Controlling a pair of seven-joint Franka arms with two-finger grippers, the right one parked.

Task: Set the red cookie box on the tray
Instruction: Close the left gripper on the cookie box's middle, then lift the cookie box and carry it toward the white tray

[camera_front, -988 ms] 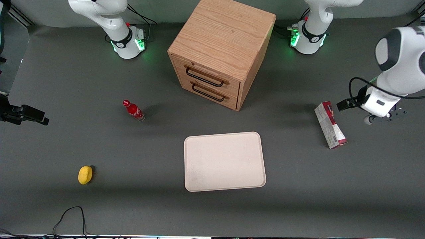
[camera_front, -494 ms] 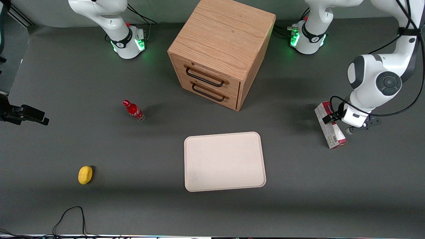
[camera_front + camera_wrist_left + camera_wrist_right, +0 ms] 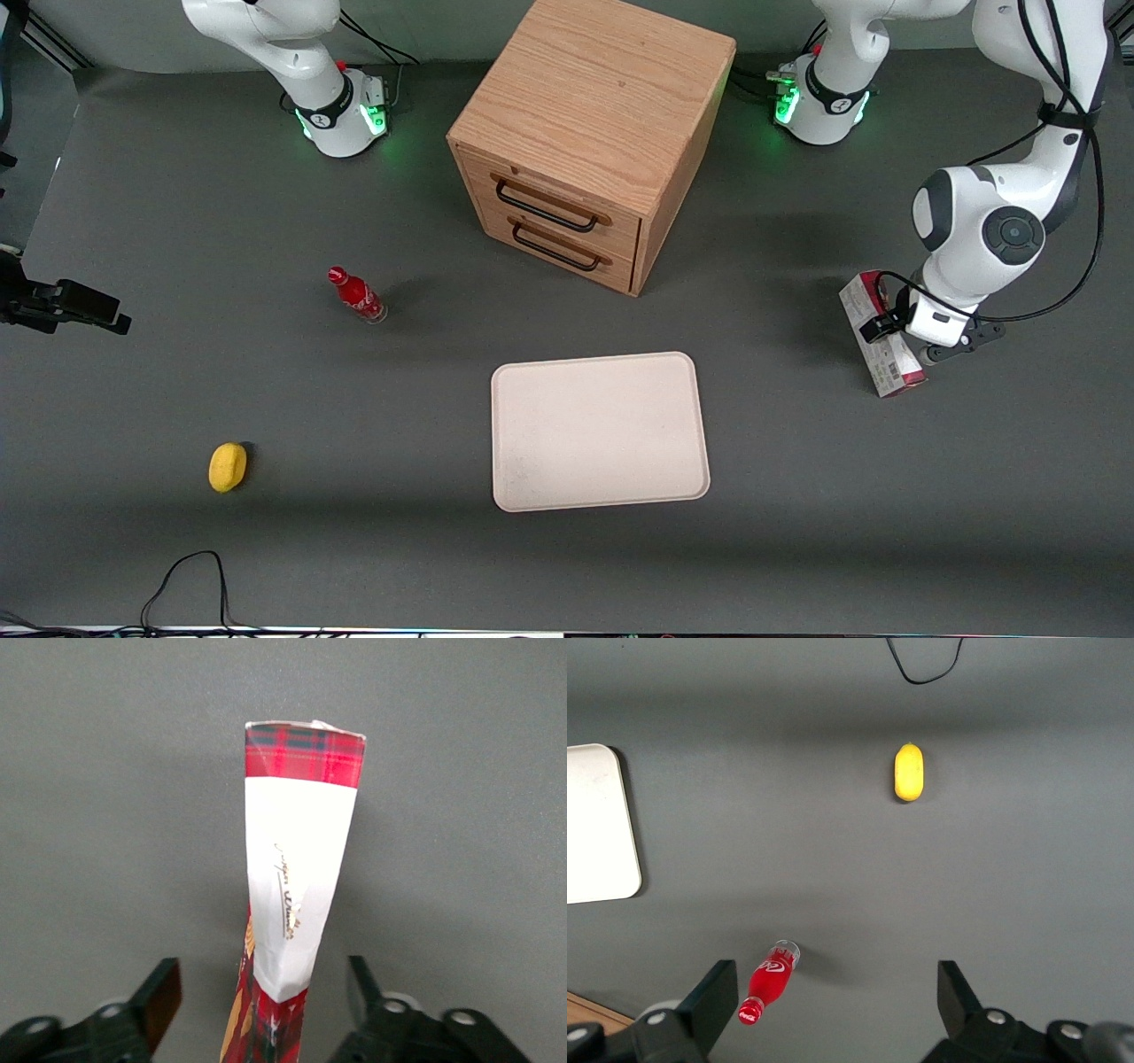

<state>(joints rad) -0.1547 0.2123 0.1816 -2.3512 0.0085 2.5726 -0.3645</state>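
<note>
Two dark fingers [image 3: 159, 997] of the gripper [image 3: 263, 992] stand spread on either side of the red cookie box [image 3: 297, 868], with grey worktop [image 3: 106, 797] showing between each finger and the carton, so the jaws are released and touch nothing. In the wrist view the box stands on its narrow edge, its white panel facing the camera and a tartan-red end farthest from the jaws.

In the front view the gripper [image 3: 917, 341] hangs at the right of the frame, directly over the middle of the red cookie box [image 3: 873, 332], which rests on the worktop [image 3: 266, 532] with its length running from upper left to lower right. The tray [image 3: 600, 431] lies low in the centre of that frame, well apart from the box, nearer the front camera and toward the parked arm's end.

One wooden drawer cabinet [image 3: 592, 133] fills the upper centre, its two black-handled drawers shut. At centre left stands a small red bottle [image 3: 356, 295], and a yellow object [image 3: 228, 466] lies at lower left, nearer the camera than the bottle.
</note>
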